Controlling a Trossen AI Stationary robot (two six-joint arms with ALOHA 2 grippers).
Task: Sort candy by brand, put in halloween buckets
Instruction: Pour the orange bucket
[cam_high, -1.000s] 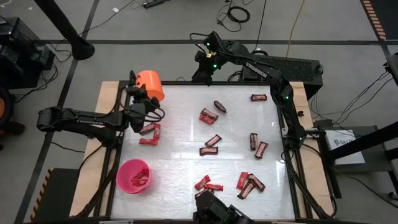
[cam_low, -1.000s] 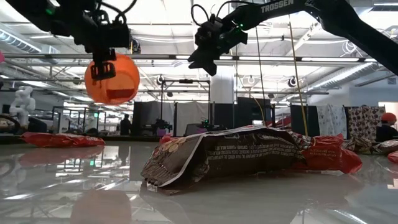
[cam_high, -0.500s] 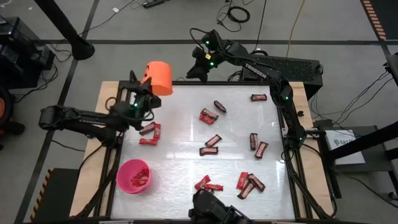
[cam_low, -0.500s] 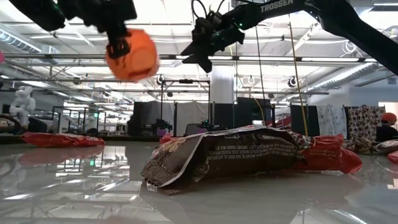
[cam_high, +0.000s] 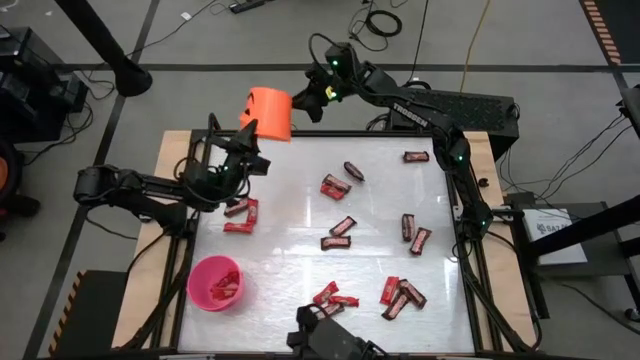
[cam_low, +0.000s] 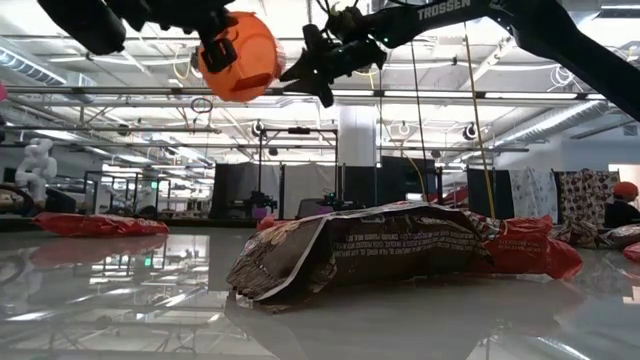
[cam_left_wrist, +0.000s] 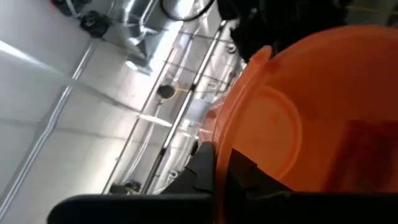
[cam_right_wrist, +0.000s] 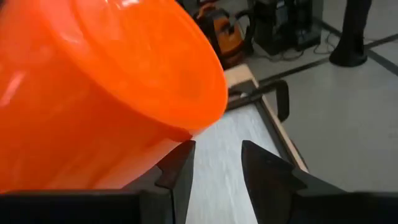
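The round orange plastic bucket (cam_high: 267, 112) is held aloft, pinched by the left hand (cam_high: 247, 140), apparently offered toward the half-open, empty right hand (cam_high: 308, 103).

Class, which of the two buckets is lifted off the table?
The orange bucket, held aloft by the left end effector; the pink bucket sits on the table.

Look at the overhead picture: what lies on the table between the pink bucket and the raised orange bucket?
In the high view, three candy bars lie between the pink bucket and the orange bucket, which the left claw holds up.
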